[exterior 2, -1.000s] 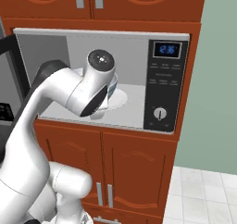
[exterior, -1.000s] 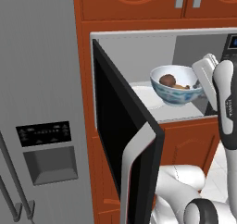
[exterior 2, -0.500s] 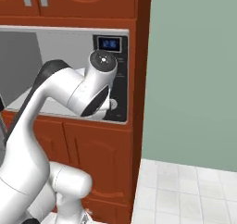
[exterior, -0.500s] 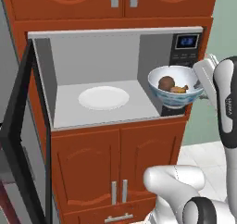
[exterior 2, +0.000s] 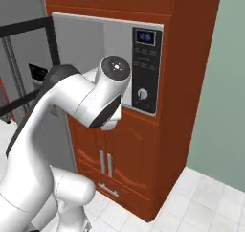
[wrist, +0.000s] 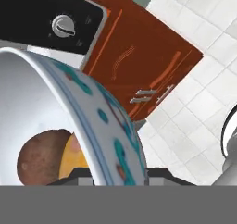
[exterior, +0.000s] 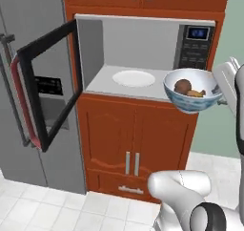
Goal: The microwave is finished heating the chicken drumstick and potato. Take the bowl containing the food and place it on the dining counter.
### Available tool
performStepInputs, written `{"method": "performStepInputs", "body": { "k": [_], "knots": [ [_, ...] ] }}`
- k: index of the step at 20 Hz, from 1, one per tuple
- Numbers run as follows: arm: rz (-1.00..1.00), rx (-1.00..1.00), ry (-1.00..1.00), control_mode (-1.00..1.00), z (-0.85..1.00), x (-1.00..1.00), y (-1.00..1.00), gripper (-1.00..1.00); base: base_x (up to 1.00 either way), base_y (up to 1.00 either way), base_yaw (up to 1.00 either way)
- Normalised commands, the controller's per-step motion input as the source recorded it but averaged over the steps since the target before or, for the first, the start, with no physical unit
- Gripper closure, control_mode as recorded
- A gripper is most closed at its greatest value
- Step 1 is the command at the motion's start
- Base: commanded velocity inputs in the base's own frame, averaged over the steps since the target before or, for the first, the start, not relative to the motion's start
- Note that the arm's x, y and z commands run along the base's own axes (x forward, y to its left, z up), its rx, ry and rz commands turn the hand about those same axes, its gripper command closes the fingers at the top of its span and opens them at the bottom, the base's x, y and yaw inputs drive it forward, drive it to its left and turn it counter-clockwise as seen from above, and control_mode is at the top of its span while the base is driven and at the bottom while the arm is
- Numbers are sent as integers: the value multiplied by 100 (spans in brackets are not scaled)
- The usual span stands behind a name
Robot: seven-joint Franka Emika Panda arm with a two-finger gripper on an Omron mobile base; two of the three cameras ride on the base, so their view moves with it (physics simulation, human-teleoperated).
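1. Refrigerator (exterior: 28, 82): grey, stood at the left of the cabinet column.
2. Microwave (exterior: 143, 48): built into the reddish-brown cabinets; door (exterior: 45, 82) swung wide open to the left; a white turntable plate (exterior: 133, 78) is seen on its floor.
3. Bowl (exterior: 190, 94): carried in the air outside the microwave, in front of its control panel (exterior: 196, 46), upright.
4. Gripper (exterior: 220, 92): clamped on the bowl's right rim.
5. Food (exterior: 187, 87): a brown lump and an orange piece, lodged inside the bowl.

Grey refrigerator (exterior: 28, 82) stood far left of the gripper, wooden cabinet doors (exterior: 136, 139) below it, tiled floor (exterior: 57, 211) beneath
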Motion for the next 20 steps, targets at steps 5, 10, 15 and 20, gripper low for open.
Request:
{"method": "performStepInputs", "body": {
  "k": [5, 10, 15, 20],
  "knots": [
    [0, 0, 0, 100, 0, 0, 0, 100, -39, -4, 100],
    [0, 0, 0, 100, 0, 0, 0, 100, -33, -8, 100],
    [0, 0, 0, 100, 0, 0, 0, 100, -28, -9, 100],
    [0, 0, 0, 100, 0, 0, 0, 100, -10, 3, 74]
  ]
}}
